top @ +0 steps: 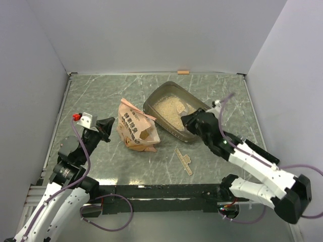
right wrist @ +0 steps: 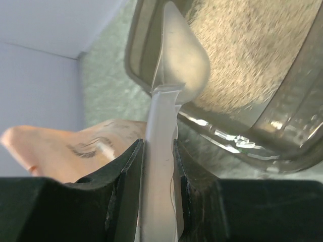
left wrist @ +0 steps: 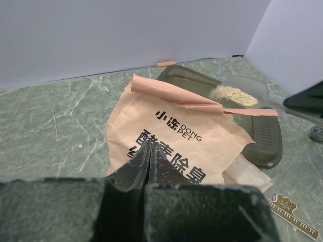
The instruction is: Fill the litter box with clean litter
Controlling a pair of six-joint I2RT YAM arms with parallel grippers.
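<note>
Green marbled tabletop [top: 101, 96] boxed in by plain white walls, that's our setup. The litter box [left wrist: 265, 143] sits toward the back right, turned at a diagonal, and we can see clean litter [top: 169, 108] spread across most of its floor. Just to its left stands the orange bag [top: 135, 128], top flap torn open and folded over, crinkled, print facing the left arm.

Our right arm stretches from its base diagonally across toward the centre, forearm low, wrist angled down at the near end of the box. The right gripper [right wrist: 160, 151] is clamped on the handle of a clear plastic scoop [right wrist: 179, 60], both fingers flat against the handle's sides. The scoop's bowl hangs over the litter inside the box, near the left rim as the wrist camera sees it.

The left arm is bent up at the elbow, pointing at the bag from the left. The left gripper [left wrist: 150, 146] has its fingers pressed together with nothing between them, tips just short of the bag, apart from it in the top view.

A little ruler-like strip [top: 184, 161] lies flat near the front, and a small tan piece [top: 183, 72] sits against the back wall.
</note>
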